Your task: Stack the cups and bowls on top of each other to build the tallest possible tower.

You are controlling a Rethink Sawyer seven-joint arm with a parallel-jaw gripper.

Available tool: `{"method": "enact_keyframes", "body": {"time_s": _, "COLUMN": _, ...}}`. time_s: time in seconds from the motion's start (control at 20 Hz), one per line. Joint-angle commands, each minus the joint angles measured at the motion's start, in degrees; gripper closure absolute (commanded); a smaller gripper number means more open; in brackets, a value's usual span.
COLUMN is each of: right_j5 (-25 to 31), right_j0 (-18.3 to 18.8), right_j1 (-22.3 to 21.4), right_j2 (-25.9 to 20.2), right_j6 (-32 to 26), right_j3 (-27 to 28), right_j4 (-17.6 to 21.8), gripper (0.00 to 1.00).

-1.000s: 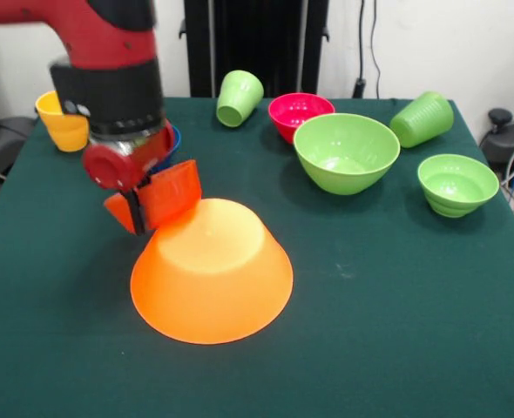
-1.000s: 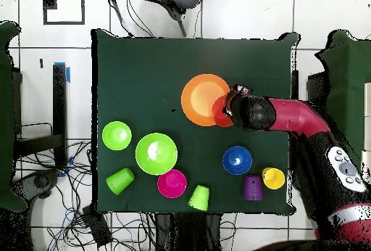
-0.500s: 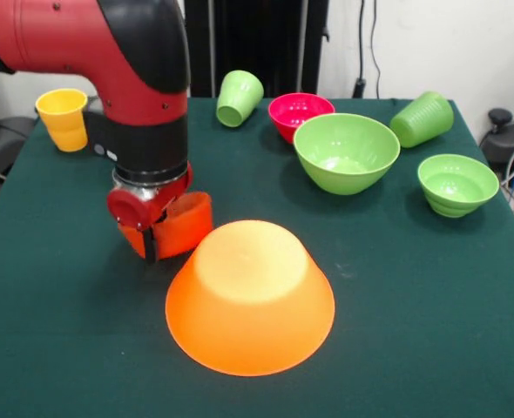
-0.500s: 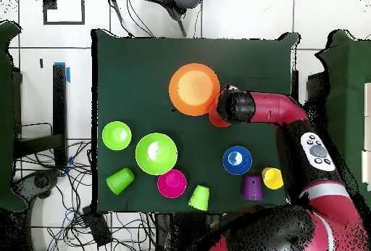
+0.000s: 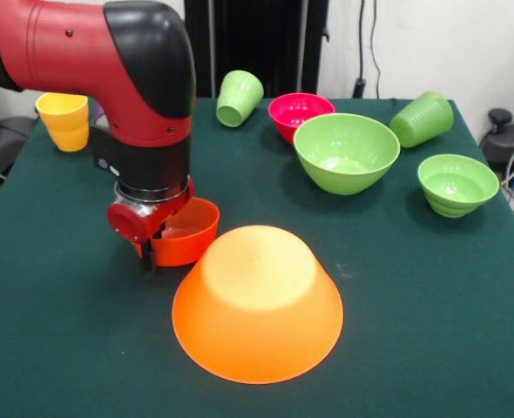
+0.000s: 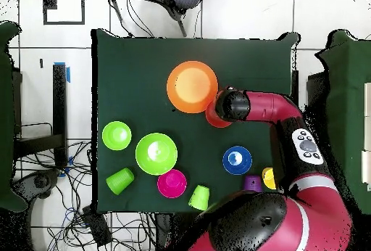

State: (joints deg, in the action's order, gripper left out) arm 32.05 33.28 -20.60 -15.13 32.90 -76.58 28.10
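A red and black robot arm [image 5: 109, 61] reaches down at centre left, its gripper [image 5: 150, 248] clamped on the rim of a small red-orange bowl [image 5: 185, 232] that sits upright on the green table [image 5: 431, 296]. Just beside it, lower centre, one huge orange bowl [image 5: 257, 300] lies upside down. Six bowls in all: also a large light green bowl [image 5: 346, 151], a pink bowl [image 5: 298, 113], a small green bowl [image 5: 456, 183] and a blue bowl [image 6: 237, 159]. Four cups: one yellow cup [image 5: 64, 119], one purple cup [image 6: 252, 183], two light green cups [image 5: 239, 97] [image 5: 422, 118] lying tipped over.
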Motion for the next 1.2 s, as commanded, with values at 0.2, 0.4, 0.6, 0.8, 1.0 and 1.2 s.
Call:
{"method": "enact_keyframes", "body": {"time_s": 0.2, "right_j5": 4.19, "right_j0": 0.19, "right_j1": 4.81, "right_j2": 2.87, "right_j6": 7.72, "right_j3": -0.4, "right_j4": 0.13, "gripper": 1.0}}
{"method": "enact_keyframes", "body": {"time_s": 0.4, "right_j5": 6.54, "right_j0": -0.28, "right_j1": 3.6, "right_j2": 3.48, "right_j6": 6.38, "right_j3": -0.58, "right_j4": -0.37, "gripper": 1.0}}
{"method": "enact_keyframes", "body": {"time_s": 0.6, "right_j5": 12.91, "right_j0": -1.74, "right_j1": 3.27, "right_j2": 4.66, "right_j6": 3.91, "right_j3": 1.29, "right_j4": -0.65, "gripper": 1.0}}
{"method": "enact_keyframes", "body": {"time_s": 0.8, "right_j5": 16.48, "right_j0": -2.72, "right_j1": 2.44, "right_j2": 4.84, "right_j6": 3.58, "right_j3": 2.01, "right_j4": -1.31, "gripper": 1.0}}
{"method": "enact_keyframes", "body": {"time_s": 1.0, "right_j5": 20.41, "right_j0": -4.64, "right_j1": 2.17, "right_j2": 4.52, "right_j6": 5.38, "right_j3": 4.12, "right_j4": -2.8, "gripper": 1.0}}
{"method": "enact_keyframes", "body": {"time_s": 1.2, "right_j5": 21.57, "right_j0": -4.08, "right_j1": 3.47, "right_j2": 3.34, "right_j6": 5.5, "right_j3": 6.03, "right_j4": -3.69, "gripper": 1.0}}
